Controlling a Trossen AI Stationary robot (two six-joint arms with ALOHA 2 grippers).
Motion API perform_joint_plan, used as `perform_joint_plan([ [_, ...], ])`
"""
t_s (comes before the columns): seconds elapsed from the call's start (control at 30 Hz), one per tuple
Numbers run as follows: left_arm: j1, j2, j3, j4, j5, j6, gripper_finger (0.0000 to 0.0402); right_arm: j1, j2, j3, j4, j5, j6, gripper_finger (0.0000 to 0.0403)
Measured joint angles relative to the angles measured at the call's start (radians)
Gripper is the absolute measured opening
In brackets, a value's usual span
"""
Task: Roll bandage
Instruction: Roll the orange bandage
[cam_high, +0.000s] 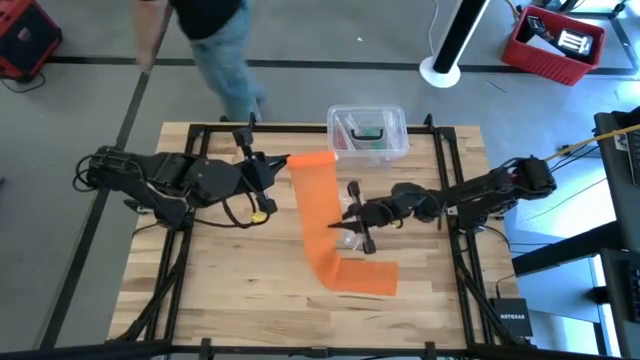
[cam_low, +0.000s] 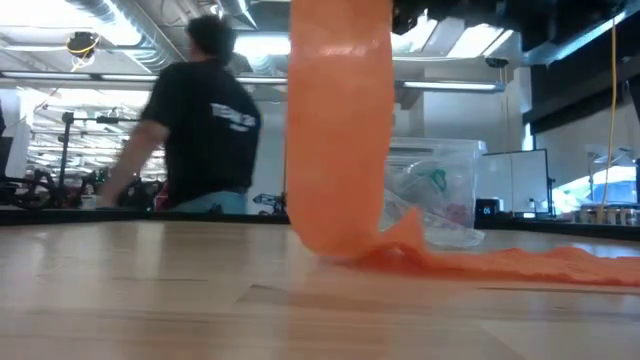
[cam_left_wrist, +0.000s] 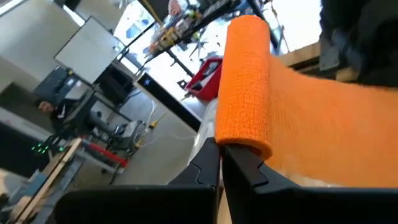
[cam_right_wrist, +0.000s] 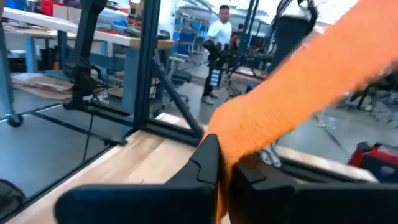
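Bandage lifted off table, tail end flat. Left gripper jaws pinch its rolled end. Right gripper jaws pinch its mid-span.

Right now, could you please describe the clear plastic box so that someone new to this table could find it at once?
Start at the wooden table's far edge, the side where a person walks past. The clear plastic box with a lid sits near the middle of that edge, just beyond the top end of the bright orange fabric bandage. It is the table's only see-through container, with small items inside.
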Motion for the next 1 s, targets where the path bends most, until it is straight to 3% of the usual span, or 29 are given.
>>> perform_joint_plan([
  [0.23,0.057,0.02,0.0,-0.062,-0.003,-0.07,0.0,0.089,-0.096,0.004,-0.028,0.004,-0.02,0.0006],
  [0.43,0.079,0.047,-0.07,-0.045,-0.006,-0.079,0.0,0.15,-0.104,0.115,-0.156,0.01,-0.065,0.0006],
  [0.73,0.035,0.05,-0.249,0.003,-0.014,-0.137,0.0,0.183,-0.104,0.356,-0.444,0.153,-0.17,0.0005],
  [1.0,-0.023,0.06,-0.398,0.154,-0.026,-0.128,0.0,0.179,-0.104,0.511,-0.48,0.323,-0.19,0.0006],
])
